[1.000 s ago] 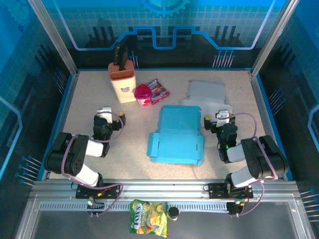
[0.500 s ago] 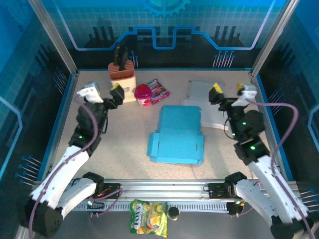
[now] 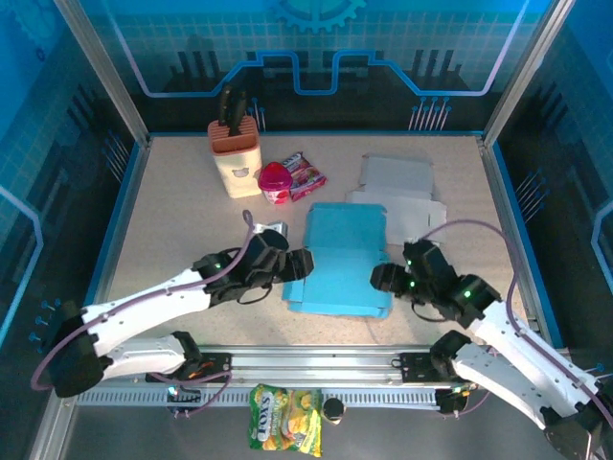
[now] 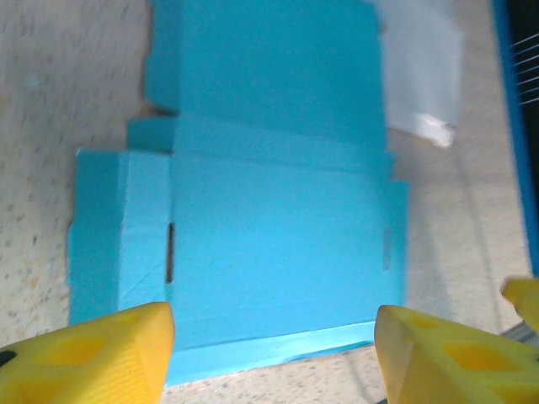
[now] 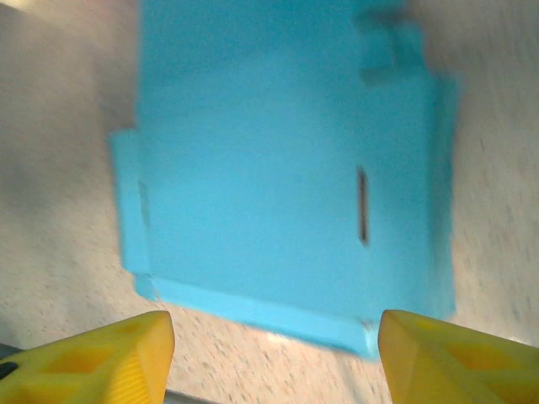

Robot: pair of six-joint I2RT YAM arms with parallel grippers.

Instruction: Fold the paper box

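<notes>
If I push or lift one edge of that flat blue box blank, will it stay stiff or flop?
The blue box blank lies thin and flat, so it is probably light and may slide on the table when pushed. Its creases and side flaps suggest it will likely hinge there rather than lift rigid.

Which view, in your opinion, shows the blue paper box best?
The top external view: the blue paper box lies flat, its outline almost wholly visible. Both wrist views crop its far end; the right one is blurred.
</notes>
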